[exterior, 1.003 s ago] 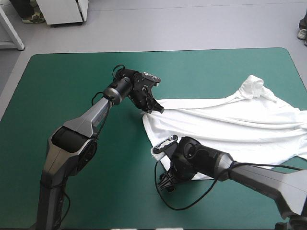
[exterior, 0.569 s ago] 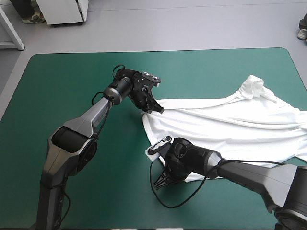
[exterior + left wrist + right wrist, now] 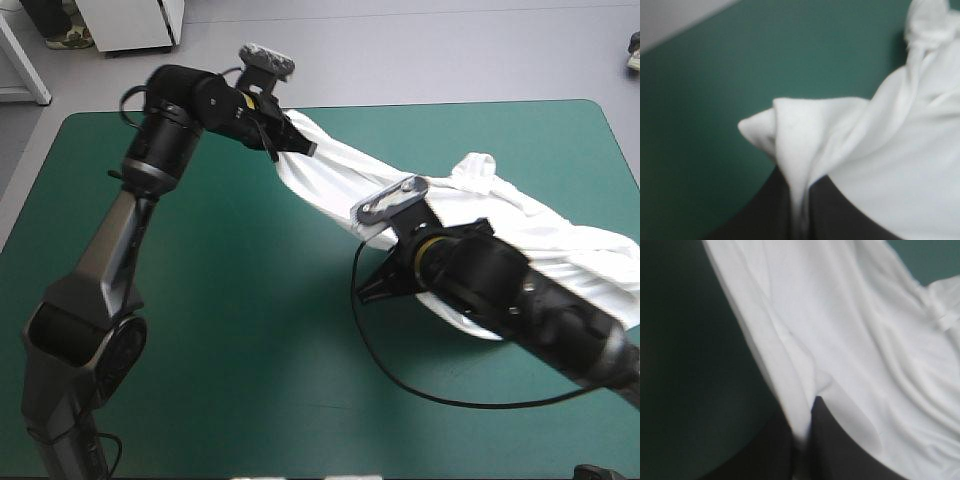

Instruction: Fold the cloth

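— Cloth?
— T-shirt (image 3: 335,178): white, soft, matte, with long slack folds; drawn out as a sagging band from near the table's far edge toward its right edge; a bunched knob (image 3: 477,165) midway along its far side.
— Grips?
— Left gripper (image 3: 300,147) pinches a corner at the far end; black fingers (image 3: 765,212) pressed nearly together, a peaked fold of cloth standing just ahead of them; right gripper (image 3: 376,287) nips the near edge likewise, sheet caught between its fingers.
— Beneath?
— Teal-green cover (image 3: 200,300); smooth, plain.
— Unclear?
— Right arm hides the shirt's near side; the picture's right edge cuts it off; sleeves and collar not made out.
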Action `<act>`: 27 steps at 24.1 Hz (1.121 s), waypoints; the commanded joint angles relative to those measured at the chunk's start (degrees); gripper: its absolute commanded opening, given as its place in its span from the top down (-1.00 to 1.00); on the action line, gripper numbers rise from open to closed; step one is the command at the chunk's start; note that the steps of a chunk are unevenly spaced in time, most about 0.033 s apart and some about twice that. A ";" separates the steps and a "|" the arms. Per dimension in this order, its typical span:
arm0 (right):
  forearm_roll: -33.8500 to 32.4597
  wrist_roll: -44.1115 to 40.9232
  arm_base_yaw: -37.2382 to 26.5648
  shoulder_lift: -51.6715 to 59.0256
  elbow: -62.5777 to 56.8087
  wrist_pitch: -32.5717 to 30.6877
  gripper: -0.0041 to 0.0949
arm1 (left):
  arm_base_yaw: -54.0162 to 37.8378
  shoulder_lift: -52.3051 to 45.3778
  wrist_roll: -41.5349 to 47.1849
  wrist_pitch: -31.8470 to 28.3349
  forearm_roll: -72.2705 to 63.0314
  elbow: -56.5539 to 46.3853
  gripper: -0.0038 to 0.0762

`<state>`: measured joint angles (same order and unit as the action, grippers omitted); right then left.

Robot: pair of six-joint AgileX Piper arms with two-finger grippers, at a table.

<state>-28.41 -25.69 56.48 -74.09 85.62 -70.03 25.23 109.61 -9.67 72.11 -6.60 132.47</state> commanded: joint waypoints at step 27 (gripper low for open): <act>-14.78 18.53 -0.14 1.58 47.71 28.19 0.92 | -0.08 -31.19 -5.68 -11.54 18.90 17.53 0.93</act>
<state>-36.71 -7.38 56.94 -73.66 131.11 -43.93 25.59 79.61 -13.81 62.33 4.42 149.56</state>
